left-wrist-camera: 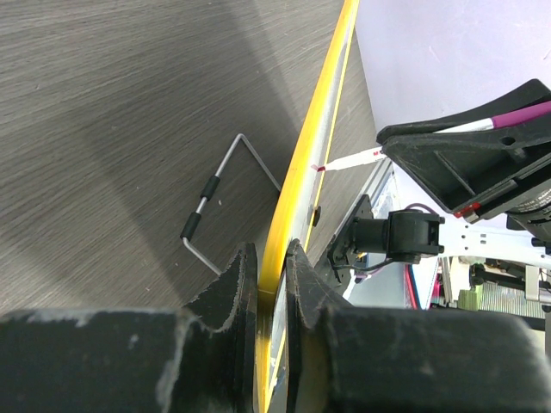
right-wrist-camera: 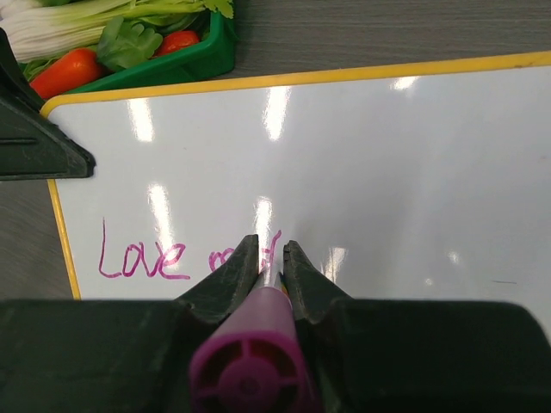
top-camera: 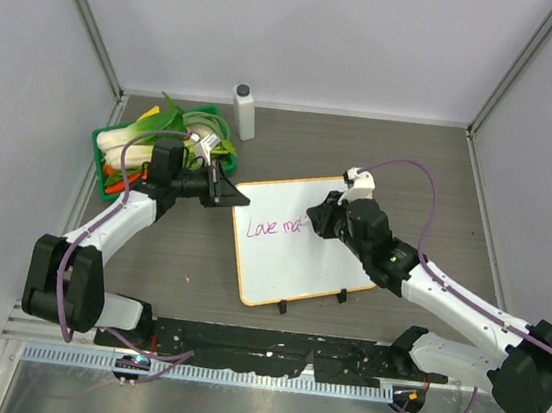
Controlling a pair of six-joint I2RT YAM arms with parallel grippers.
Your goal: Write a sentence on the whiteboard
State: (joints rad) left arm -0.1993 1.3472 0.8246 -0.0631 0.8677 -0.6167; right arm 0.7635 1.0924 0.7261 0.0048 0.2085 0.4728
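A rectangular white whiteboard with a thin orange frame (top-camera: 319, 262) sits skewed in the middle of a dark wood-grain counter (top-camera: 411, 173), between two black robot arms. The left hand (top-camera: 232, 194) is closed narrowly on the board's upper left edge, one finger on each side of the frame, steadying it. The right hand (top-camera: 316, 222) is clamped around a magenta-capped marker pen (right-wrist-camera: 250, 370), with the tip down on the white surface. A sentence in pink cursive (top-camera: 271, 227) reads "Love ma", followed by the start of another letter at the pen, so most of it is not yet written. Just behind the board's left corner is a green plastic tray of vegetables (top-camera: 96, 136), and further back stands a small grey bottle (top-camera: 244, 112).

The main risk I see is the board shifting. If the pen pushes hard, the thin frame could slide in the left hand's pinch and skew the line. The right hand's fingers also ride close over the fresh ink and could smear it. The pen itself might twist in its grip.
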